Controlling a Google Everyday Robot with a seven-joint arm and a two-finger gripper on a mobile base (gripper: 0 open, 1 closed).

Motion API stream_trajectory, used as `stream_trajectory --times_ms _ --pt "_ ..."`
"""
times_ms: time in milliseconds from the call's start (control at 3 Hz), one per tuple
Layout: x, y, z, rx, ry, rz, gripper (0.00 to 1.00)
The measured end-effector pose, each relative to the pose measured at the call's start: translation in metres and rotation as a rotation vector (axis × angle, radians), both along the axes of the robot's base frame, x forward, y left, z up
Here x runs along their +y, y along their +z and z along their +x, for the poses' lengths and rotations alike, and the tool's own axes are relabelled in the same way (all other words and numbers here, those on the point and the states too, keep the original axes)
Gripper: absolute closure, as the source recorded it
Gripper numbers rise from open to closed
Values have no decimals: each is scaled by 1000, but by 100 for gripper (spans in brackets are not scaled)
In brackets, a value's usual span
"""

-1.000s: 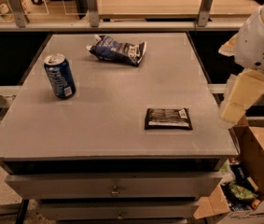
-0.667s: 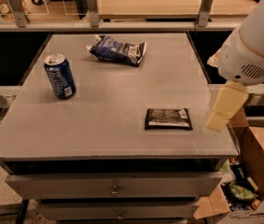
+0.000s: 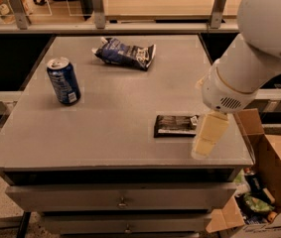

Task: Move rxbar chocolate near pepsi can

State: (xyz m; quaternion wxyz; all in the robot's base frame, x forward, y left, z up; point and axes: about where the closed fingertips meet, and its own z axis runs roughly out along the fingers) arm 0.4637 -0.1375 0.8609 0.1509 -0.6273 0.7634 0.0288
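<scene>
Hand hangs at the right end of the rxbar chocolate, front right of the tabletop; open or closed, I cannot tell. Pepsi can stands well apart, left. I should centre over the flat bar and grip across its narrow width.

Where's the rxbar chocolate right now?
In the camera view, the rxbar chocolate lies near the front-right edge of the table, just left of the gripper, far from the pepsi can.
</scene>
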Motion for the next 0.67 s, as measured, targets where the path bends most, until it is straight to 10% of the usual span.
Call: stream_trajectory --times_ms 667 --pt "14 -35 13 34 61 13 0"
